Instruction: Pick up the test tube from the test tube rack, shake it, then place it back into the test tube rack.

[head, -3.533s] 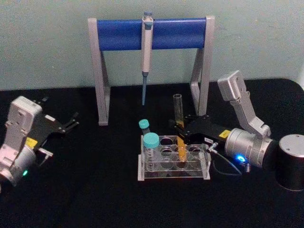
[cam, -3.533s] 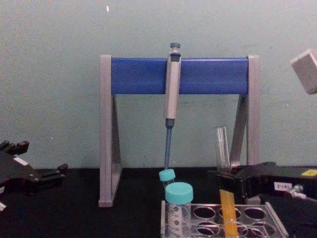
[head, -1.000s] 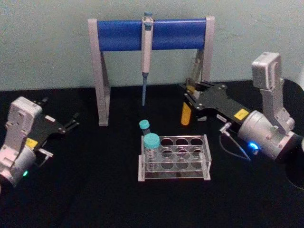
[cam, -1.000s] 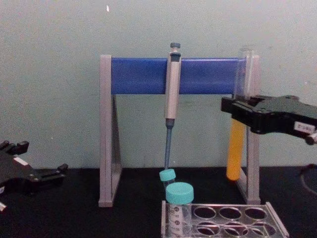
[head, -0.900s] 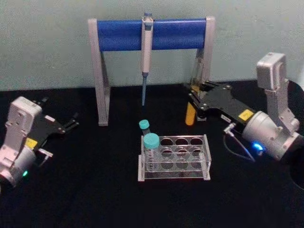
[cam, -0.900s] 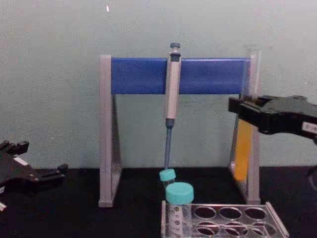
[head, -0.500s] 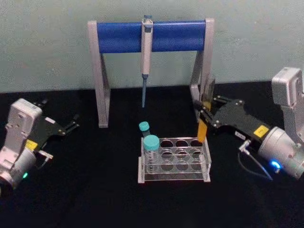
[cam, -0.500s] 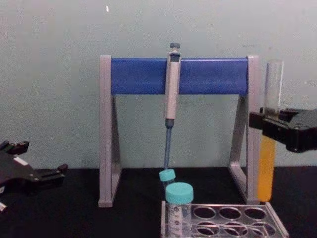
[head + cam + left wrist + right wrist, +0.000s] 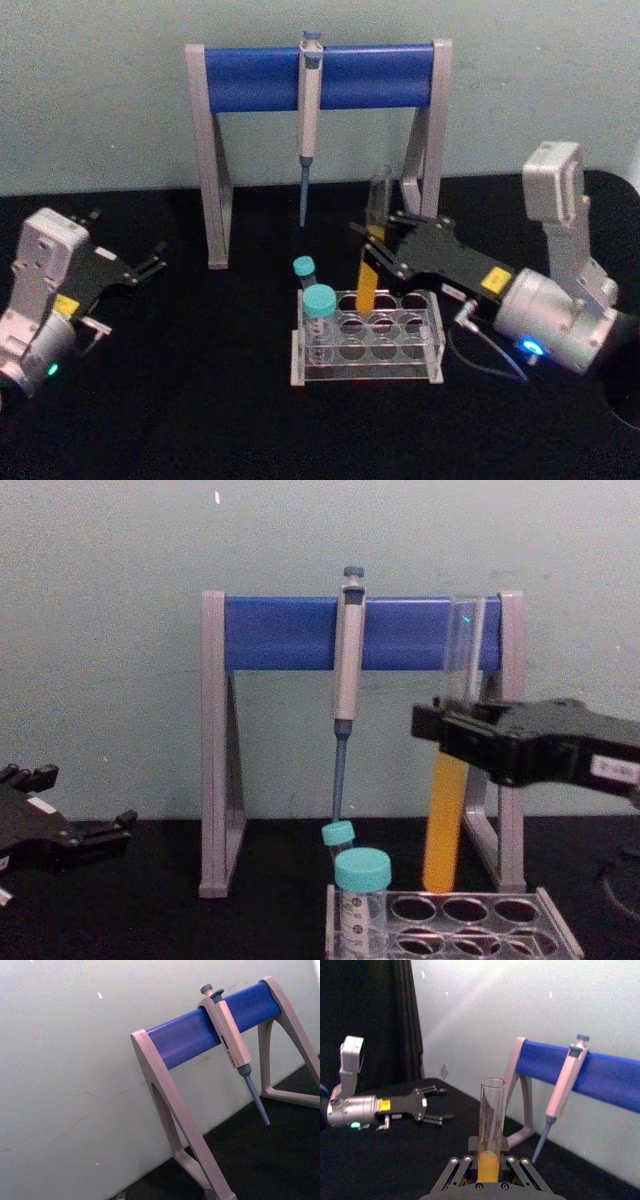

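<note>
The right arm (image 9: 545, 300) is reaching in from the right of the counter (image 9: 200, 420), and its jaws are clamping shut on the test tube (image 9: 372, 235) about where the orange-yellow liquid tops out. That is leaving the clear upper glass and most of the liquid column free on either side of the grip. The tube is hanging in the air with its open mouth uppermost, which is likely keeping the uncapped liquid inside. It is leaning a little, mouth tipped toward the robot's right. Its rounded bottom is hovering just over the back row of the test tube rack (image 9: 368, 345), apparently not yet seated; which hole it is lining up with I cannot tell. The lean probably needs straightening before lowering, or the bottom may catch the top plate. Two teal-capped vials (image 9: 318, 300) are occupying the rack's left side, so the right-side approach is staying away from them. The left arm (image 9: 45, 290) is resting at the counter's left, well apart, its jaws spread open and holding nothing.
</note>
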